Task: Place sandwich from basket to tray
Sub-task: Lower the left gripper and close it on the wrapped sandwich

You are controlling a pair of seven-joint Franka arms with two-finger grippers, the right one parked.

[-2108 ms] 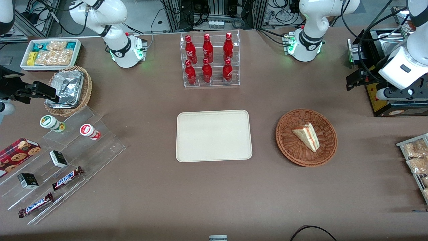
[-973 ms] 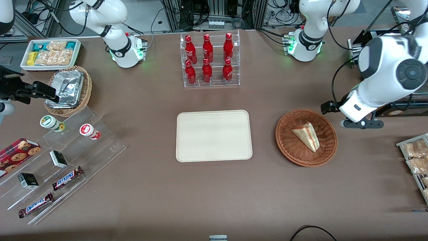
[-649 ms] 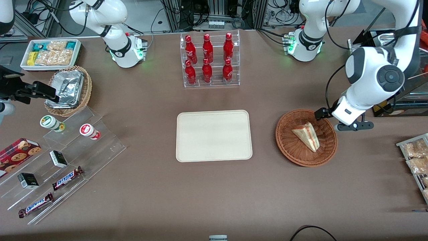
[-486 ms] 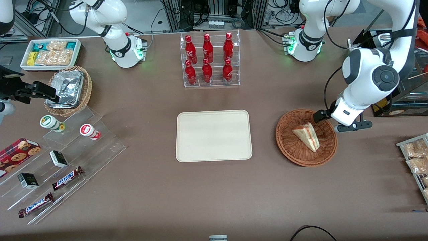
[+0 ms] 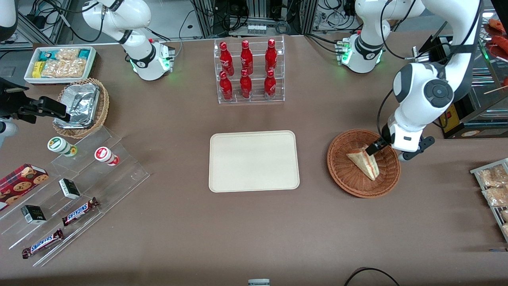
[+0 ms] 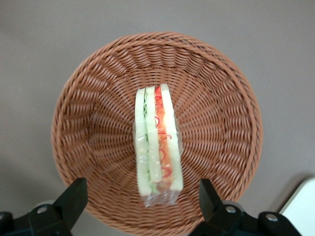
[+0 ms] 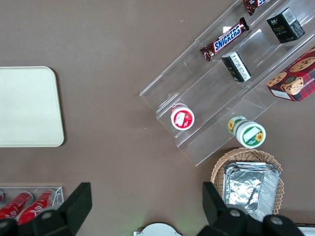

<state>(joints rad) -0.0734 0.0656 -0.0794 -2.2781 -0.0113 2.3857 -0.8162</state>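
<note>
The sandwich (image 5: pixel 364 162) lies in the reddish-brown wicker basket (image 5: pixel 349 186), a pale wedge in clear wrap with red and green filling. My left gripper (image 5: pixel 385 153) hovers over the basket's rim, on the side farther from the front camera, and is not touching the sandwich. In the left wrist view the gripper (image 6: pixel 141 204) is open, its two black fingers (image 6: pixel 74 201) spread wider than the sandwich (image 6: pixel 157 142), whose narrow end lies between them above the basket (image 6: pixel 88 123). The cream tray (image 5: pixel 254 161) lies bare beside the basket, toward the parked arm's end.
A clear rack of red bottles (image 5: pixel 249 71) stands farther from the front camera than the tray. A black box (image 5: pixel 456 119) and a rack of snack packets (image 5: pixel 492 186) sit at the working arm's end. Stepped acrylic shelves with snacks (image 5: pixel 79 186) lie toward the parked arm's end.
The left arm has swung in from the working arm's end of the table and come down, bringing the gripper over the basket. Sandwich, basket and tray have not moved.
</note>
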